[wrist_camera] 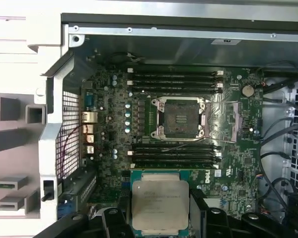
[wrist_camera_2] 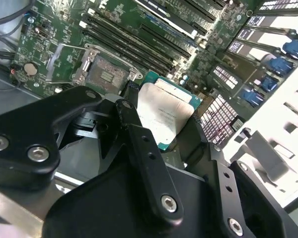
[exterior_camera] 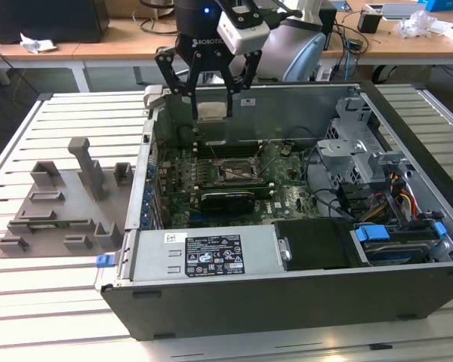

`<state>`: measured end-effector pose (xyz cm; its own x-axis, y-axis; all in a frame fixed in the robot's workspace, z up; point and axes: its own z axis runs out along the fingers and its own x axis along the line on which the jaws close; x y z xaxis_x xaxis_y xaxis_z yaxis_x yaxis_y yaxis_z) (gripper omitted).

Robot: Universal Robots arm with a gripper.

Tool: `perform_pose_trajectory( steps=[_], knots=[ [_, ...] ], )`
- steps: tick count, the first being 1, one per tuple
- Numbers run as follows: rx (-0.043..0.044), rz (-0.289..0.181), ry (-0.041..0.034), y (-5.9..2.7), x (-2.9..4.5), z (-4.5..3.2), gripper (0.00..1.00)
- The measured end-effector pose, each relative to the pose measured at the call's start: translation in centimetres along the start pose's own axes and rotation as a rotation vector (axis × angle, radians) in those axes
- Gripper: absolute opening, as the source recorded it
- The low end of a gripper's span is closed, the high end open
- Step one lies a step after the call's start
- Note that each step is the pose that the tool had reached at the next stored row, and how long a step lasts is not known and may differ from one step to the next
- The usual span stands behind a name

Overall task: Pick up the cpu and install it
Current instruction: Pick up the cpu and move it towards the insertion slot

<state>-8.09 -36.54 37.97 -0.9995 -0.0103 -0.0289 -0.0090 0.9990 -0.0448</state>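
My gripper (exterior_camera: 213,111) hangs above the open computer case, shut on the cpu (exterior_camera: 213,111), a flat silver-grey square chip with a green rim. The cpu (wrist_camera: 160,204) shows between my black fingers in the first wrist view, and the cpu (wrist_camera_2: 164,115) shows again in the second wrist view. Below it on the green motherboard lies the open socket (wrist_camera: 181,117), its metal frame swung aside. In the exterior view the socket (exterior_camera: 236,170) sits lower than the held chip, well apart from it.
The grey case wall (exterior_camera: 302,94) stands just behind my gripper. Memory slots (wrist_camera: 174,79) flank the socket on both sides. Drive cages and cables (exterior_camera: 370,173) fill the exterior view's right. A grey fixture tray (exterior_camera: 60,200) rests on the slatted table at the exterior view's left.
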Motion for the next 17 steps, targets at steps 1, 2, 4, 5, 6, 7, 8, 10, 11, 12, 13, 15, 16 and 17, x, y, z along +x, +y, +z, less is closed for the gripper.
perform_pose_trajectory(
  steps=[1, 2, 4, 5, 6, 7, 8, 10, 11, 12, 13, 15, 16, 17],
  knots=[
    [0.0011, 0.000, 0.0001, 0.02, -0.38, 0.01, 0.55],
    [0.0017, 0.000, 0.0001, 0.03, -0.71, 0.03, 0.55],
    [0.0017, 0.000, 0.0004, 0.06, -1.00, 0.18, 0.55],
    [0.0018, 0.000, 0.0006, 0.08, -1.09, 0.27, 0.55],
    [0.0019, 0.000, 0.0010, 0.11, -1.20, 0.41, 0.55],
    [0.0020, 0.000, 0.0014, 0.13, -1.29, 0.56, 0.55],
    [0.0019, 0.000, 0.0016, 0.17, -1.38, 0.78, 0.55],
    [0.0019, 0.000, 0.0021, 0.25, -1.52, 1.19, 0.55],
    [0.0019, 0.000, 0.0021, 0.32, -1.55, 1.35, 0.55],
    [0.0020, 0.000, 0.0023, 0.45, -1.62, 1.56, 0.55],
    [0.0021, 0.000, 0.0024, 0.58, -1.67, 1.75, 0.55],
    [0.0020, 0.000, 0.0024, 0.95, -1.82, 2.10, 0.55],
    [0.0021, 0.000, 0.0025, 1.15, -1.92, 2.23, 0.55],
    [0.0022, 0.000, 0.0026, 1.31, -2.00, 2.33, 0.55]
  ],
)
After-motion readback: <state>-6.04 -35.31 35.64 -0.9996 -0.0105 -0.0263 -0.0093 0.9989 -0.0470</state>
